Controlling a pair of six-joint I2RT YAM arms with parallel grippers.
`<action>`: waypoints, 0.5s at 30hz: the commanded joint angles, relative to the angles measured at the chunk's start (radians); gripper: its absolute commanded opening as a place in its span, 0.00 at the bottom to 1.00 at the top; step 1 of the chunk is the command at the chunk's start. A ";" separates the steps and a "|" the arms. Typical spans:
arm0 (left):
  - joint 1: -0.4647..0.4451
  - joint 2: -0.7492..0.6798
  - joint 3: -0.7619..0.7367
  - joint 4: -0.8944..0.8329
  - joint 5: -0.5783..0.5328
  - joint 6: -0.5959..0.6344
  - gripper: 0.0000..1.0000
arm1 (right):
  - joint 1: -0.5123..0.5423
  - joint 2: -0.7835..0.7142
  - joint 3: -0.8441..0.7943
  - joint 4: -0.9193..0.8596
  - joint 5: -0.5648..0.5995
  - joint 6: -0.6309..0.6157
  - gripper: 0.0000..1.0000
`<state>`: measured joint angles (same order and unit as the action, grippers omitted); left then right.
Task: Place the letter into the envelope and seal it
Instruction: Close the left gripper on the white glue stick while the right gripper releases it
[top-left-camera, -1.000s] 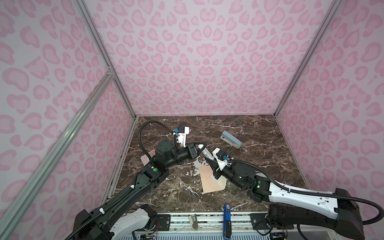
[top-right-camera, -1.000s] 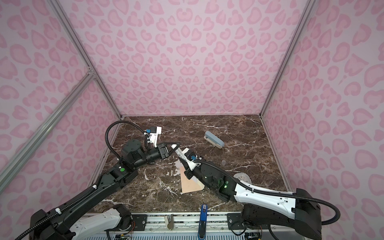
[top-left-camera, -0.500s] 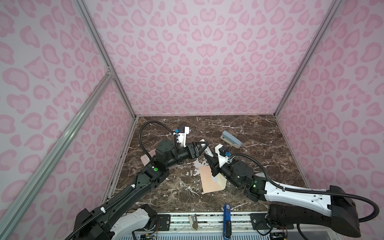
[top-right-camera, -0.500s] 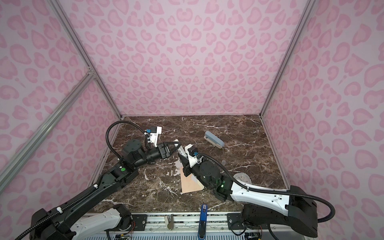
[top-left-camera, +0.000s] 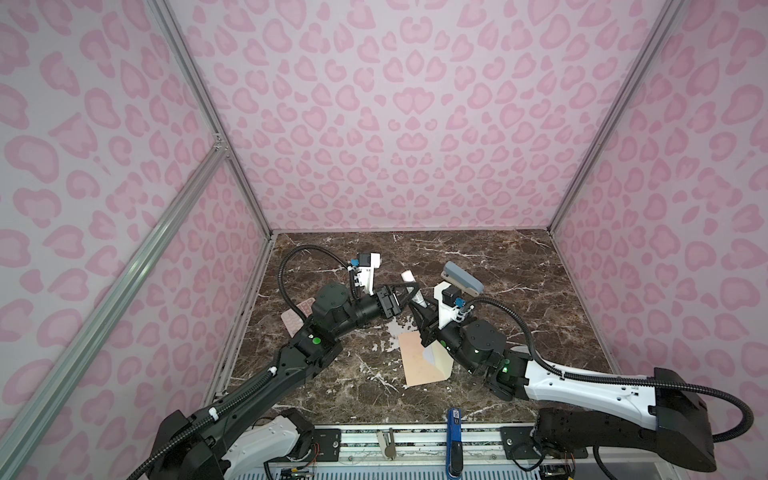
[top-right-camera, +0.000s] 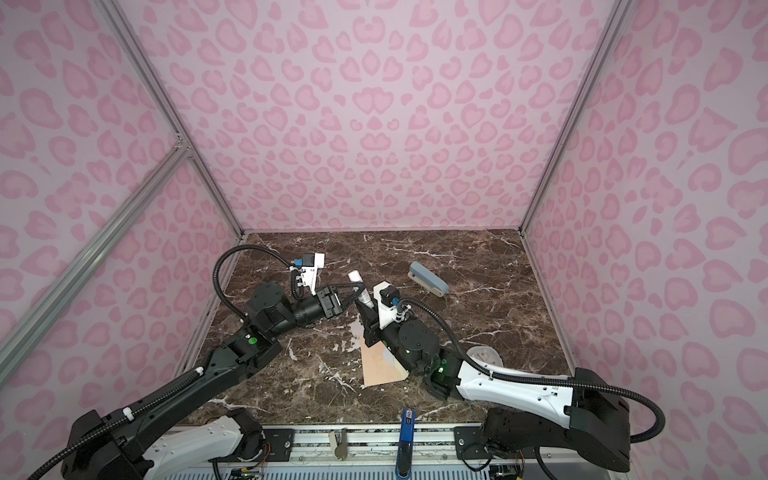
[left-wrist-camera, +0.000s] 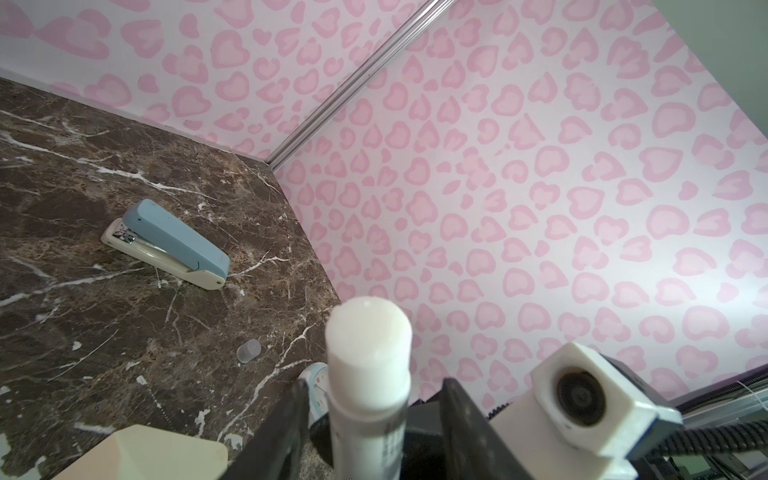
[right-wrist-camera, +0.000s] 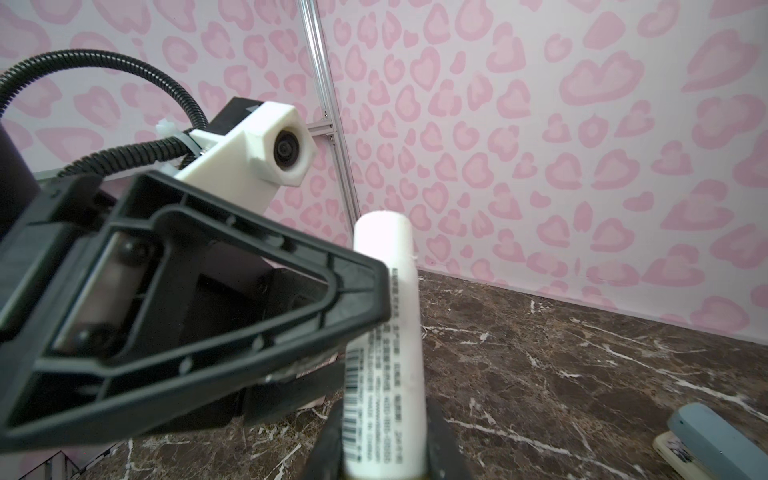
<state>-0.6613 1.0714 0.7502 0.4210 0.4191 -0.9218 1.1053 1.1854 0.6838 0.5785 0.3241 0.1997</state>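
Lying flat on the table (top-left-camera: 353, 374), the envelope (top-left-camera: 415, 365) sits below and behind the right gripper (right-wrist-camera: 384, 434), tucked under that arm's wrist. Its peach face is up, its cream flap (left-wrist-camera: 166, 451) is open, and its long edge runs roughly the way those fingers point. No letter shows outside it, and whether one is inside I cannot tell. The right gripper is clamped on the base of a glue stick (top-left-camera: 417, 296), raised with the bare glue end up, away from the envelope. The left gripper (top-left-camera: 409, 292) straddles the stick's upper part, jaws apart with a gap on either side. The right arm looks nearer, and would have to tip the stick over and draw back down to reach the flap.
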 joint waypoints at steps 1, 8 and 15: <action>-0.003 0.011 0.005 0.080 0.014 -0.014 0.48 | 0.000 0.006 0.008 0.045 0.001 0.010 0.16; -0.006 0.024 0.001 0.096 0.023 -0.022 0.40 | -0.002 0.011 0.012 0.046 0.000 0.006 0.16; -0.006 0.022 0.001 0.092 0.024 -0.019 0.31 | -0.001 0.018 0.013 0.053 -0.003 0.005 0.16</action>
<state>-0.6678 1.0958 0.7502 0.4614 0.4240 -0.9390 1.1042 1.1976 0.6918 0.5922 0.3225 0.2028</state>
